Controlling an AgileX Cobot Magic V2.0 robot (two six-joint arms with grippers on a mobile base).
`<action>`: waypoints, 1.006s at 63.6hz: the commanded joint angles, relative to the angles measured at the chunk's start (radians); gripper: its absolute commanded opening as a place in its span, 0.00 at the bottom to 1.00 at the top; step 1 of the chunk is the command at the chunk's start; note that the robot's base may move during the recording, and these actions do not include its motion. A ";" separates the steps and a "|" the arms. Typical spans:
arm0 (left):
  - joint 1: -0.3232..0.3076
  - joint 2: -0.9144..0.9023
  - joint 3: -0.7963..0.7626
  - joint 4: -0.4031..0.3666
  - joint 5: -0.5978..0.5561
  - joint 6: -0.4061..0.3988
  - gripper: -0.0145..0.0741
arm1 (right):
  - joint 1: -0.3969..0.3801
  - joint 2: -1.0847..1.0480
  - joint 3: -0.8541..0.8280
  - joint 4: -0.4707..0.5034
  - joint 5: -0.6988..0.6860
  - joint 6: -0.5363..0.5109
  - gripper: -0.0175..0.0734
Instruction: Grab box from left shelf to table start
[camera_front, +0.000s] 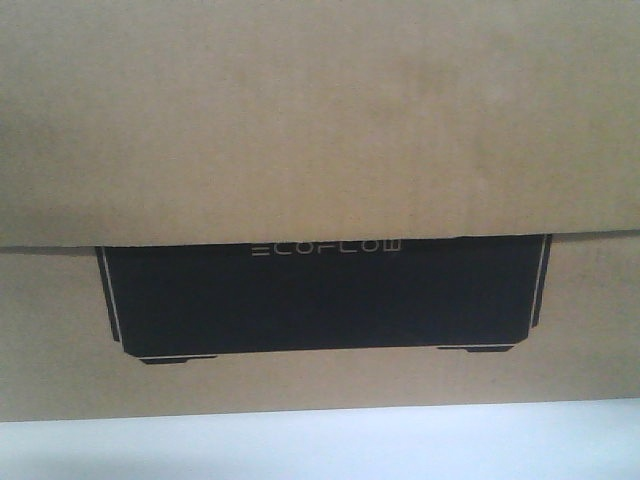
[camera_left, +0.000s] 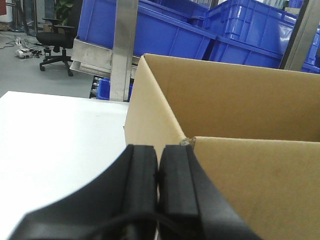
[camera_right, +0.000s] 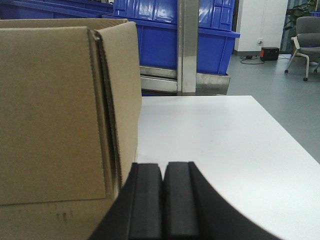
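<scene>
The box (camera_front: 320, 130) fills nearly the whole front-facing view, its brown flap overlapping the top of a black printed panel (camera_front: 325, 300) that carries pale "ECOFLOW" lettering. The box stands on the white tabletop (camera_front: 320, 445), a strip of which shows at 6 o'clock beneath it.

In the left wrist view, the left gripper (camera_left: 159, 175) sits at 6 o'clock with its two black pads pressed together, holding nothing; the box's open top and corner lie just beside it toward 3 o'clock. Blue plastic bins (camera_left: 170, 30) on a silver shelf (camera_left: 92, 57) stand at 12 o'clock, and an office chair (camera_left: 55, 40) at 10 o'clock.

In the right wrist view, the right gripper (camera_right: 162, 200) is likewise closed on nothing, with the box's side wall just beside it toward 9 o'clock and bare tabletop toward 3 o'clock.
</scene>
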 joint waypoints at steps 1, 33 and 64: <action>-0.006 0.009 -0.027 0.003 -0.092 -0.004 0.16 | -0.005 -0.005 -0.002 -0.015 -0.091 -0.004 0.25; -0.006 0.009 -0.027 0.003 -0.092 -0.004 0.16 | -0.005 -0.005 -0.002 -0.015 -0.091 -0.004 0.25; 0.109 -0.068 0.165 -0.281 -0.265 0.388 0.16 | -0.005 -0.005 -0.002 -0.015 -0.091 -0.004 0.25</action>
